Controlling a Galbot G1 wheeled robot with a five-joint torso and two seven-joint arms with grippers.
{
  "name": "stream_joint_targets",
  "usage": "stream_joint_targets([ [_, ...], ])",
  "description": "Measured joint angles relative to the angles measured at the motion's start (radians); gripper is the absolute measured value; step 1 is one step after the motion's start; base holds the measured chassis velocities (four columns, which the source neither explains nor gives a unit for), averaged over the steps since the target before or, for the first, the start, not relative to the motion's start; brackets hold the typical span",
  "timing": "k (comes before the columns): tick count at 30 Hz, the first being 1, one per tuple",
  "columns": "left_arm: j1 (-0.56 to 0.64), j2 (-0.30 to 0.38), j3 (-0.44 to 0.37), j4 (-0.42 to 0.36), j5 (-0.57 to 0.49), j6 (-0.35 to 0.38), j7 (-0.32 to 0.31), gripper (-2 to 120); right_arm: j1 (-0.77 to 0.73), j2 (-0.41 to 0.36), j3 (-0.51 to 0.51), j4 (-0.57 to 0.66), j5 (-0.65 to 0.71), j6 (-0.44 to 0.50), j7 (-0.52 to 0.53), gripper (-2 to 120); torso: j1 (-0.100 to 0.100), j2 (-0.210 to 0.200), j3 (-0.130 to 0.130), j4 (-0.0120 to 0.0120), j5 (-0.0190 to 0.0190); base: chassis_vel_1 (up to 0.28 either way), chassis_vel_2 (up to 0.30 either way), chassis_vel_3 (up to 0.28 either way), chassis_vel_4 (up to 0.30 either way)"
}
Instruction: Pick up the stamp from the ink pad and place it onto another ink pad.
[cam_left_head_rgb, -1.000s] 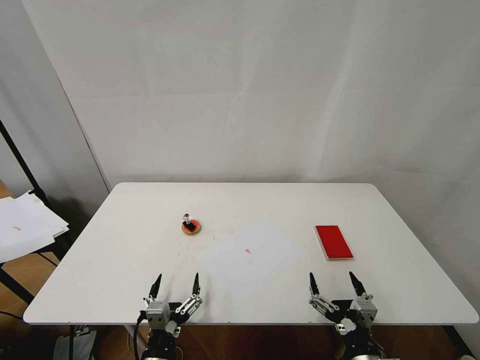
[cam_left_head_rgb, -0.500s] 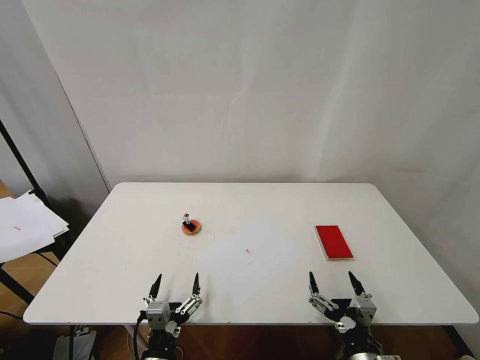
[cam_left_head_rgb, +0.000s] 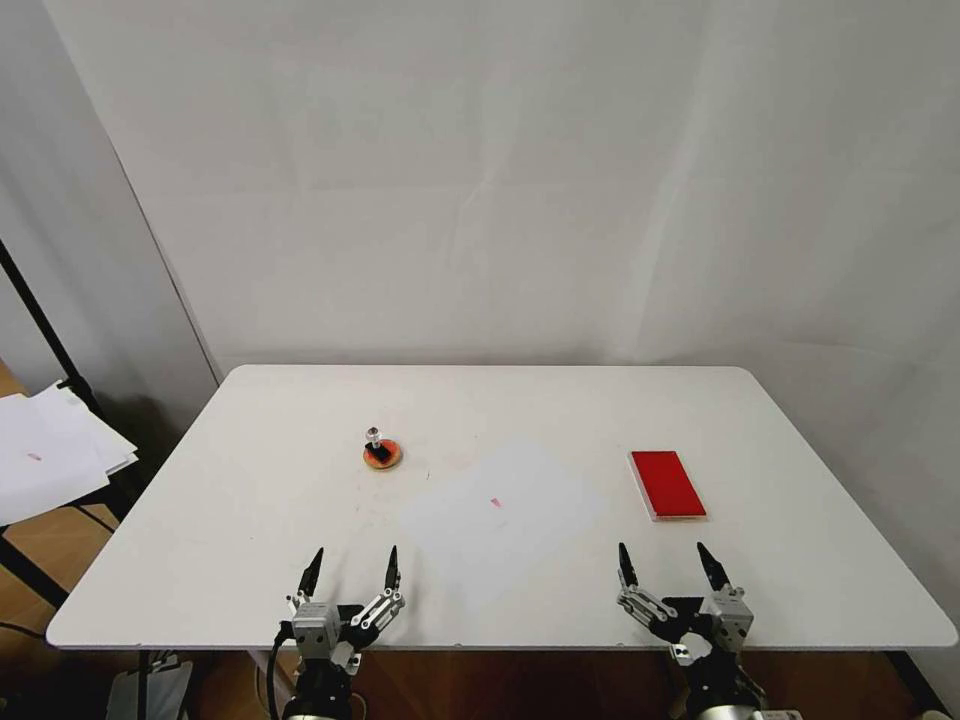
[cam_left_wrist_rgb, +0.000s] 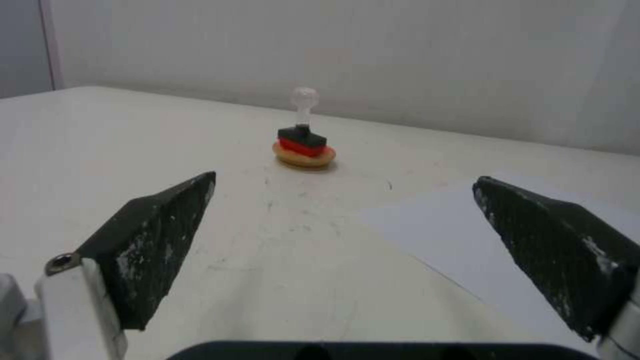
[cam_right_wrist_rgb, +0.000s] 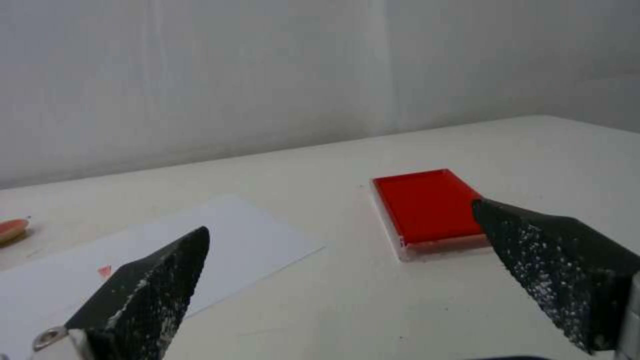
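We see the stamp (cam_left_head_rgb: 373, 441) standing upright on the small round pad (cam_left_head_rgb: 383, 456), its black base on the orange-red centre and its clear knob on top. That pad lies on the white desk (cam_left_head_rgb: 250, 480) straight ahead of the left claw (cam_left_head_rgb: 351, 572), well apart from it. The left claw hovers over the near edge of the desk with its fingers spread wide, gripping nothing. The right claw (cam_left_head_rgb: 668, 566) hovers over the same near edge, its fingers likewise spread and empty. Just ahead of the right claw, near its outer finger, lies the flat red rectangular pad (cam_left_head_rgb: 668, 484) with its thin white edge and nothing on it. Between the two claws and a little ahead, a sheet of white paper (cam_left_head_rgb: 505, 515) lies flat with a small pink mark.
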Motion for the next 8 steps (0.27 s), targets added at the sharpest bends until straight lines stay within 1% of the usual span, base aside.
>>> stream_joint_targets([
  [8,0.0,0.0,0.0,0.0,0.0,0.0,0.0,102,0.0,0.0,0.0,0.001,-0.001,0.0,0.0,100,0.0,0.0,0.0,0.0,0.0,0.0,0.0,0.0,0.0],
])
